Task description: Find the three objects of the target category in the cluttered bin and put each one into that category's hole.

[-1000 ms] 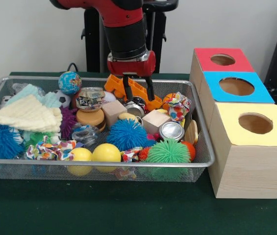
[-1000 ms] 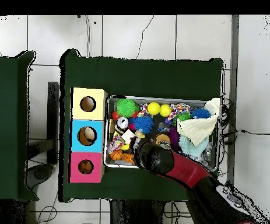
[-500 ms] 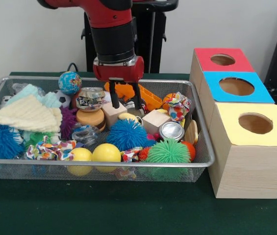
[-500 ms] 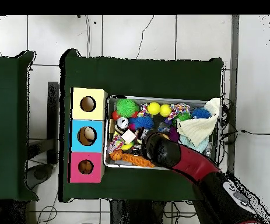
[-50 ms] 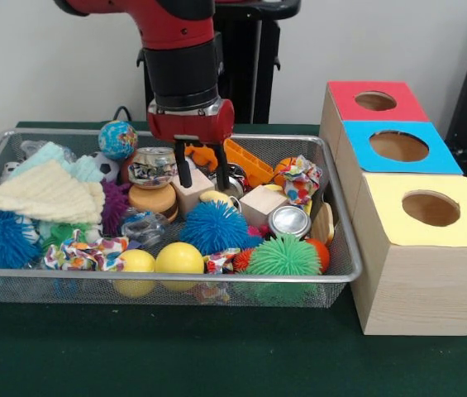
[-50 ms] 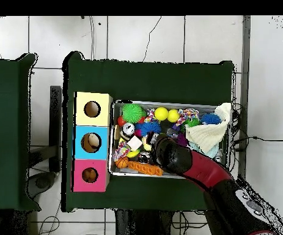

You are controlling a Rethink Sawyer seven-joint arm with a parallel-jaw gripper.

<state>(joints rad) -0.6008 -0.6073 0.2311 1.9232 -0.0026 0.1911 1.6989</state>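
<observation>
Hand: you see the hand (image 5: 202,169) spread apart, holding nothing, its tips down around a wooden cube (image 5: 190,188).
Bin: your wire bin (image 5: 342,248) sits on the green surface (image 5: 216,356), crowded with toys.
Boxes: red (image 5: 374,101), blue (image 5: 398,146) and yellow (image 5: 430,209) holes in a row beside the bin.
Writing: none you can read.
Orange track (image 5: 245,161): long axis slants toward the boxes.

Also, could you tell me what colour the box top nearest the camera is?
Yellow: the box top shows best in the front view.

No legible txt, labels, brands or nos. anywhere in either view.
</observation>
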